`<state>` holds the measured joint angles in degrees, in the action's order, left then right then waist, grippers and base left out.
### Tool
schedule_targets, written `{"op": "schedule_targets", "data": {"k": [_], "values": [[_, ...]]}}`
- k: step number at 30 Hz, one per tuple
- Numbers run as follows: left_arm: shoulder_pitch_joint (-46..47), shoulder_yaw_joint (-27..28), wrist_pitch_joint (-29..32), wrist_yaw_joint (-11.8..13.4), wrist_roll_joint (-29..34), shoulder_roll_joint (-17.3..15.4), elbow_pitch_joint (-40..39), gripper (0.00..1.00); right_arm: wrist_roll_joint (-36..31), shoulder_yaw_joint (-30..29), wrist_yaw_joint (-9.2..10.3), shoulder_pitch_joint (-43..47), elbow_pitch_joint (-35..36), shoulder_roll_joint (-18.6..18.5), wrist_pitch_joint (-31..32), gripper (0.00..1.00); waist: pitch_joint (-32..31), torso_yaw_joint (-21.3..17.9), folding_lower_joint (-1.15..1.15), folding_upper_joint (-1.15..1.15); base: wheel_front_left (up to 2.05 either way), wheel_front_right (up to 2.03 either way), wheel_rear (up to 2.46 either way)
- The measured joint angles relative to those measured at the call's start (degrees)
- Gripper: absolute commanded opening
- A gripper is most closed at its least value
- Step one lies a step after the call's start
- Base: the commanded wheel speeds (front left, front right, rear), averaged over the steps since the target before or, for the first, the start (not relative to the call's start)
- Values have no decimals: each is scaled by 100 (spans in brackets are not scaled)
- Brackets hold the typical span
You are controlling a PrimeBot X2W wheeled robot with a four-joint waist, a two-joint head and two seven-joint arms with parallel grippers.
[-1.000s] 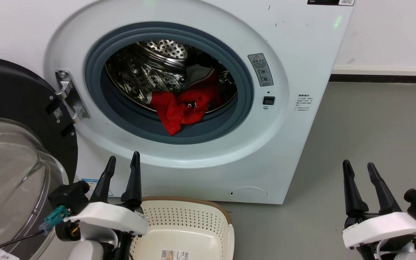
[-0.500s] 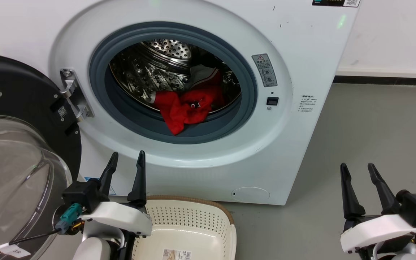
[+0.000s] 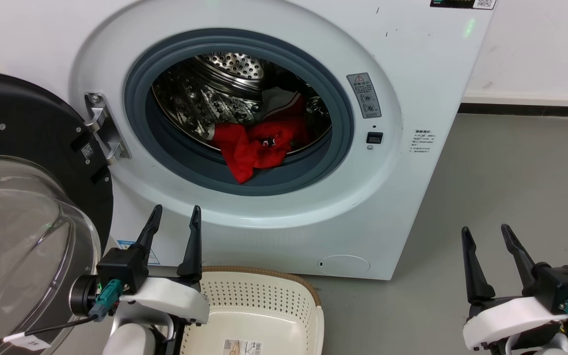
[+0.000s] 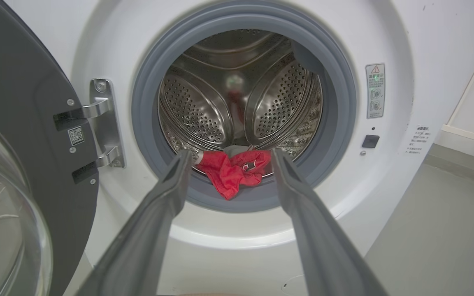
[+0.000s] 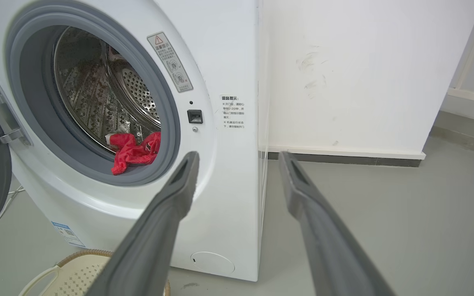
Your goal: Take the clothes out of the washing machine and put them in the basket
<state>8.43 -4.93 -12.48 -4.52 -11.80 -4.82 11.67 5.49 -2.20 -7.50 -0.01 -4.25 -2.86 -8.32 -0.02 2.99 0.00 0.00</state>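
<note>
The clothes lie at the front of the drum of the washing machine. They form a red bundle with 1 corner hanging over the grey gasket, and some paler fabric sits behind it, deeper in. The basket stands on the floor just in front of the machine, below the porthole, with no clothes in the part that shows.

Both tools hover low and clear of the machine, each with its 2 fingers spread and holding nothing. The left tool is above the basket's left corner, and the right tool is well off to the right over bare floor.

The step in hand looks like the first reach. The left wrist view frames the bundle between its fingers, so the left arm seems the better choice. It should go straight through the middle of the porthole and pinch the bunched middle rather than the hanging corner (a thin corner may slip). It should then lift before pulling, so the fabric clears the gasket lip.

The open door and its hinge crowd the left side, while the right side is open floor.
</note>
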Motion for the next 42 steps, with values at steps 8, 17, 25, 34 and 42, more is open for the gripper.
{"op": "schedule_targets", "data": {"k": [8, 17, 25, 34, 42], "values": [[3, 35, -91, 1, 256, 5, 14, 100, -281, 3, 0, 1, -7, 0, -58, 100, -10, 4, 0, 0, 0, 0, 0], [3, 67, -186, -11, 558, 33, 49, 100, -516, -4, 0, 1, -32, 0, -176, 100, -11, 15, 0, 0, 0, 0, 0], [5, 154, -259, -97, 709, 97, 134, 100, -599, 9, 0, 2, -141, -1, -296, 100, -6, 23, 0, 0, 0, 0, 0], [10, 229, -259, -130, 690, 135, 190, 100, -554, 12, 0, 1, -192, -1, -304, 100, 2, 30, 0, 0, 0, 0, 0], [27, 248, -259, -152, 711, 154, 225, 100, -545, 32, 0, 1, -198, -1, -299, 100, 20, 47, 0, 0, 0, 0, 0]]}}
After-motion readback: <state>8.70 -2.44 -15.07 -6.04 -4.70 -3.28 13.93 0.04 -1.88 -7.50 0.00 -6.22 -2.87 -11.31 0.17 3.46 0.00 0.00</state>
